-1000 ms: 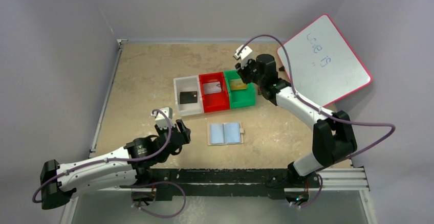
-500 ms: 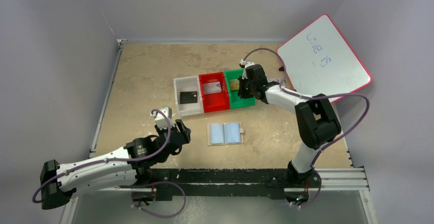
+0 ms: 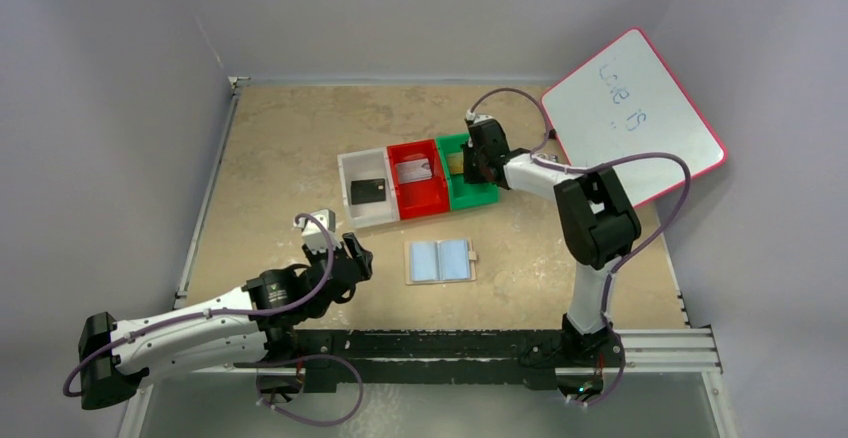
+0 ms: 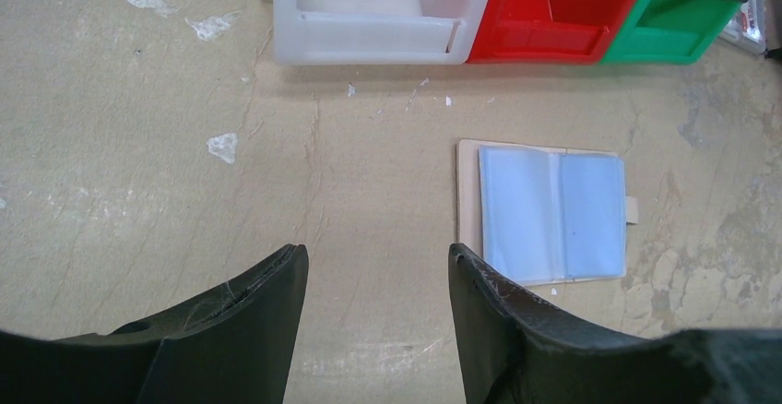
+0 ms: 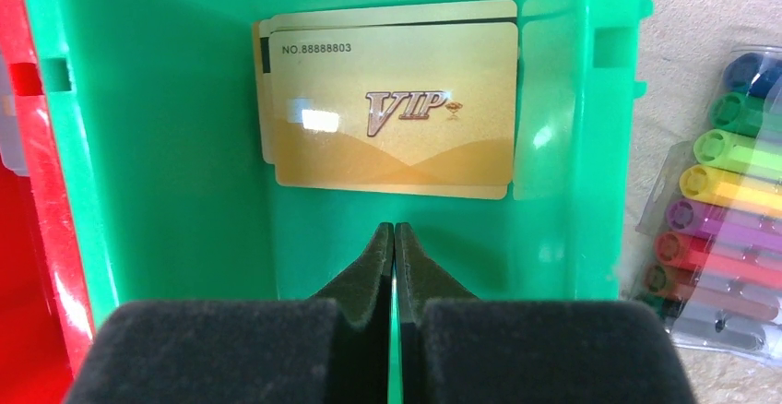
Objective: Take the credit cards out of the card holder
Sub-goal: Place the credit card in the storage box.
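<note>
The tan card holder (image 3: 441,260) lies open on the table with both light-blue pockets (image 4: 550,211) facing up. A stack of gold VIP credit cards (image 5: 392,109) lies in the green bin (image 5: 166,146). A black card (image 3: 368,191) lies in the white bin (image 3: 352,216), and a pale card (image 3: 415,170) in the red bin (image 3: 425,202). My right gripper (image 5: 394,231) hangs shut and empty over the green bin, just short of the gold cards. Left of the holder, my left gripper (image 4: 378,266) stands open above bare table.
A striped pack of coloured markers (image 5: 728,192) lies right of the green bin. A whiteboard with a pink rim (image 3: 635,118) leans at the back right. The three bins stand in a row behind the card holder.
My right gripper has shut and dropped low over the green bin, its arm folding in. The left arm and the card holder have not moved.
</note>
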Motion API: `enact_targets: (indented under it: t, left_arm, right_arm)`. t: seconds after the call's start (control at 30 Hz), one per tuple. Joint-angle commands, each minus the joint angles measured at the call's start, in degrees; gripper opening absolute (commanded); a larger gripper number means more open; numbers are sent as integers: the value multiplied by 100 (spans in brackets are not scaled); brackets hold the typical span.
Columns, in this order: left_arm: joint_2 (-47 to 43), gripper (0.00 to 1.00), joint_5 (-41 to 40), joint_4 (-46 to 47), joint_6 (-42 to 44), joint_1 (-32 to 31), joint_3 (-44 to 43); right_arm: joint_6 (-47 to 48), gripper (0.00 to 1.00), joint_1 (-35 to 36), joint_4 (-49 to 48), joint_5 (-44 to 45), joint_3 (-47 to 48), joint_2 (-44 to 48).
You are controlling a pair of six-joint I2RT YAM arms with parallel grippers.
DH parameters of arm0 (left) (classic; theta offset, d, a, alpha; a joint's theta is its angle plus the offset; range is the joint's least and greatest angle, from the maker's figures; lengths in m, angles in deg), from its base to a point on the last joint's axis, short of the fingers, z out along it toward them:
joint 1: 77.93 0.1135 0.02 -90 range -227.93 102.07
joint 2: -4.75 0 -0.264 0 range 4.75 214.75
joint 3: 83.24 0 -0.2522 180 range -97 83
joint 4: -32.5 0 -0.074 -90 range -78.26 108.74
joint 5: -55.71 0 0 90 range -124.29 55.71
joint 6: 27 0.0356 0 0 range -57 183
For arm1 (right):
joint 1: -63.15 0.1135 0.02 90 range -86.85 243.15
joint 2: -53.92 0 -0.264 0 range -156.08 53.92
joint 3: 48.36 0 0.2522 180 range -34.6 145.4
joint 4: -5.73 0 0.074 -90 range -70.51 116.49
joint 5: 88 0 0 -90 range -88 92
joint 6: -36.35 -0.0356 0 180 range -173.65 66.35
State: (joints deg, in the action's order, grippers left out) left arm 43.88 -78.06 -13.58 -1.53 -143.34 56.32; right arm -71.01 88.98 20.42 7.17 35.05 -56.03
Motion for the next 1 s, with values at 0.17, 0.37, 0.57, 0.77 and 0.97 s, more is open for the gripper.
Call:
enact_targets:
  t: [0.17,0.37,0.57,0.77,0.97]
  left_arm:
    - [47,57,-157,42,-86,-7,-83]
    - [131,57,-133,130,-77,-6,-75]
    - [213,57,-102,164,-61,-7,-82]
    - [185,57,-103,125,-68,-7,-92]
    - [143,57,-123,187,-78,-7,-57]
  right_arm:
    - [-226,0,-5,-295,87,337,-70]
    - [-310,2,51,-210,235,549,-184]
    - [-303,6,228,65,802,808,-271]
    - [-305,5,326,54,1100,600,-22]
    - [-297,6,512,290,1120,569,89]
